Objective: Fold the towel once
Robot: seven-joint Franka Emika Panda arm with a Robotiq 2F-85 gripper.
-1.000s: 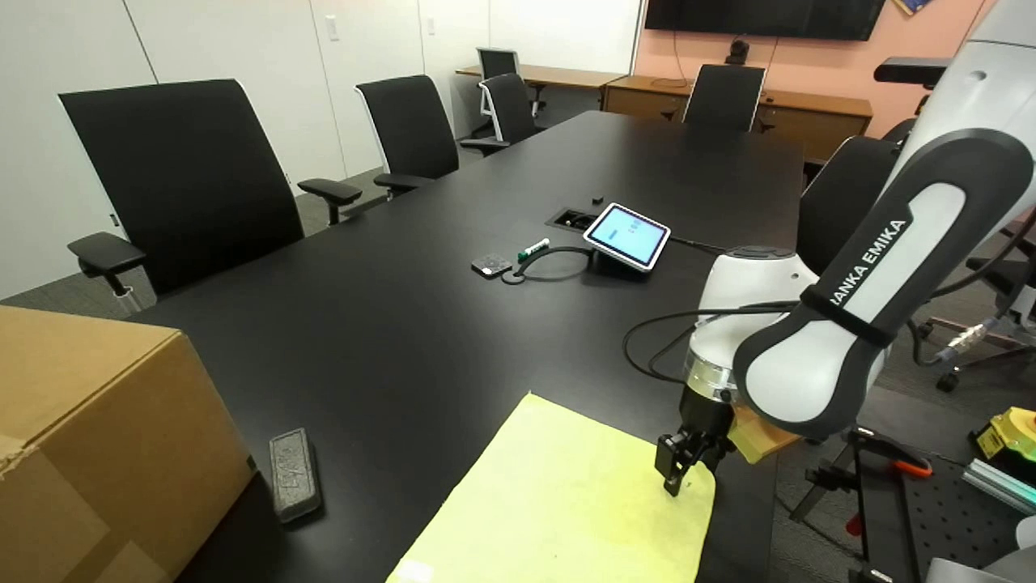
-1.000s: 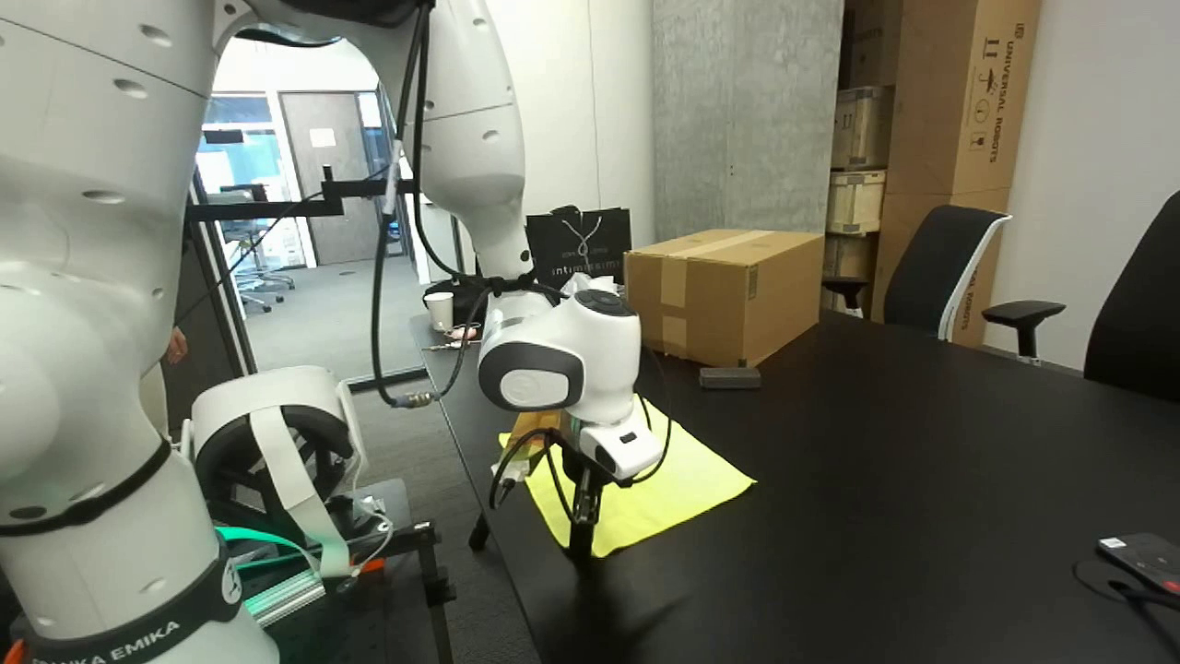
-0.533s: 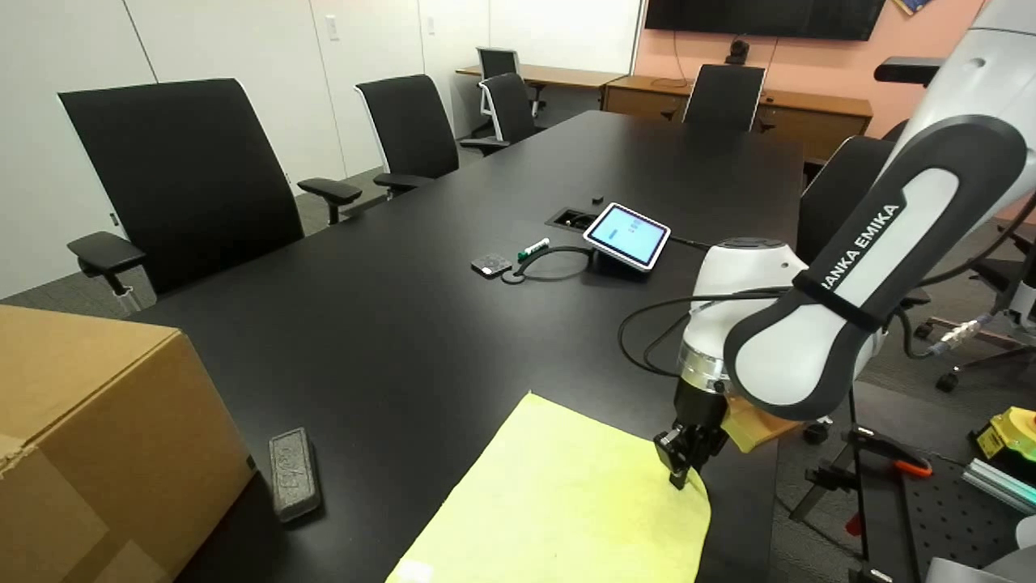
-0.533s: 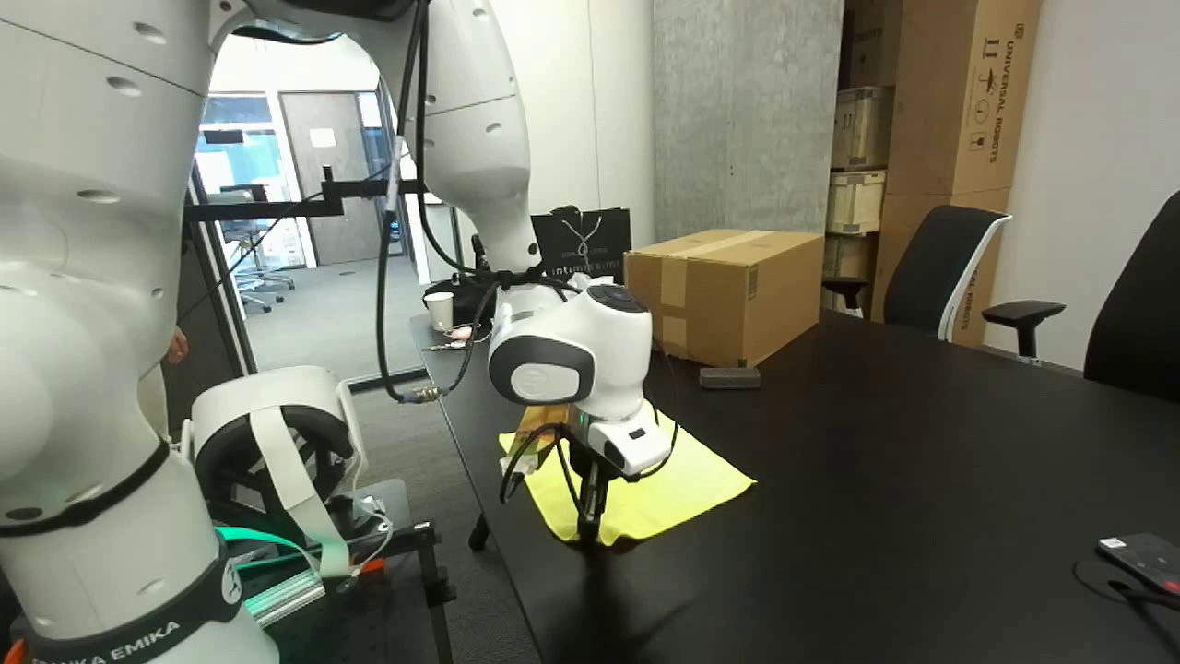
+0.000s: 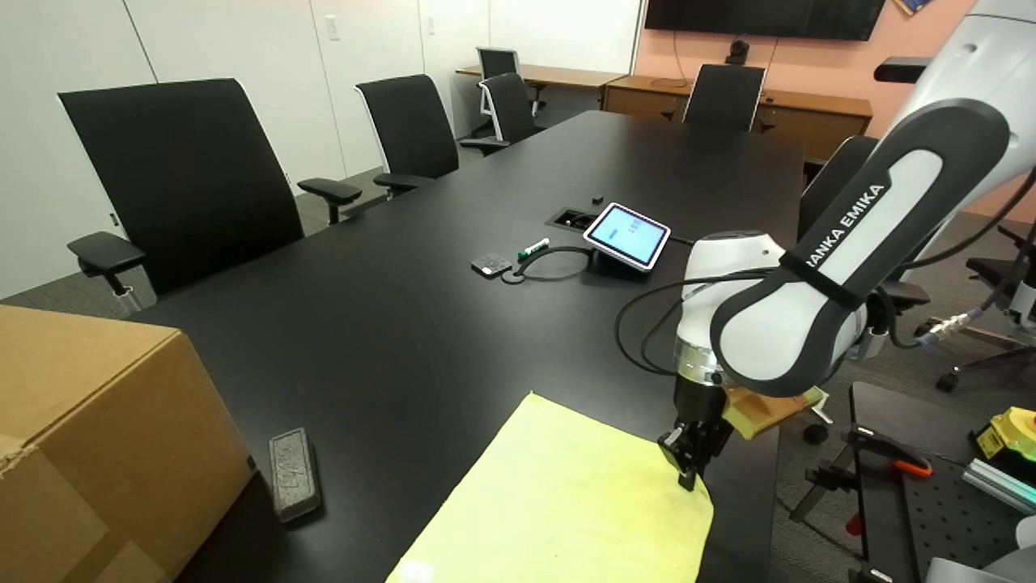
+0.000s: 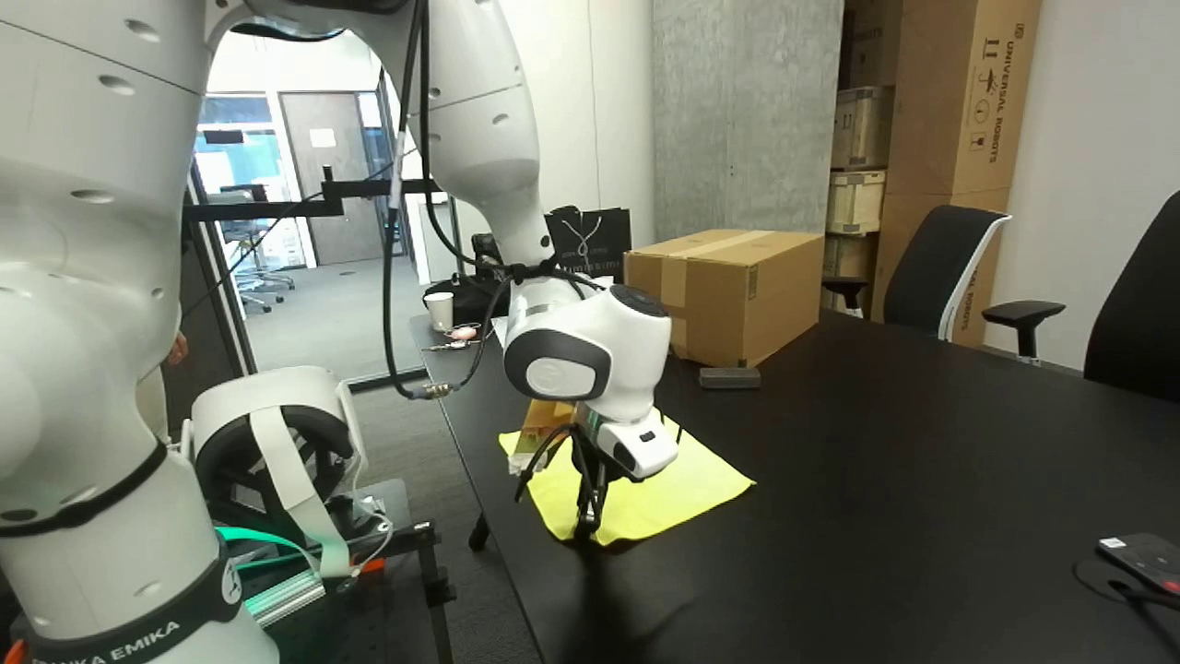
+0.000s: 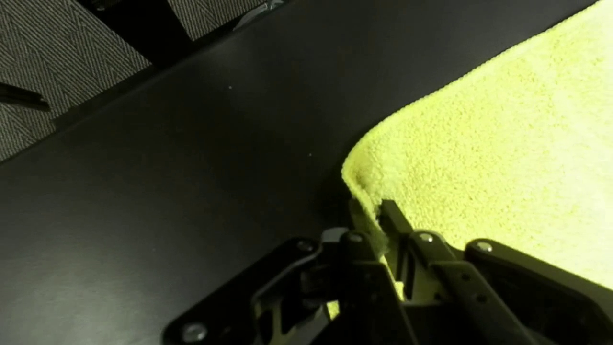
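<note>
Dark table (image 5: 388, 340) below, gripper (image 7: 372, 213) is now drawn nearly together, pinching towel (image 5: 550, 502) edge nr corner, so fold can prob. start.

In both exterior views I see a long black desk (image 5: 421, 340); the wrist view shows a soft reflection (image 7: 91, 297) on it. Black chairs (image 5: 186, 178) stand along both sides, with one at the far end. White panels (image 5: 247, 48) form one side of the room. A pink wall (image 5: 825, 61) carries a dark screen (image 5: 761, 16) above a wood cabinet (image 5: 817, 127). In an exterior view I also see grey concrete (image 6: 742, 120), stacked boxes (image 6: 855, 203) and, farther back, a door (image 6: 313, 161). The floor (image 7: 62, 52) is grey patterned carpet.
</note>
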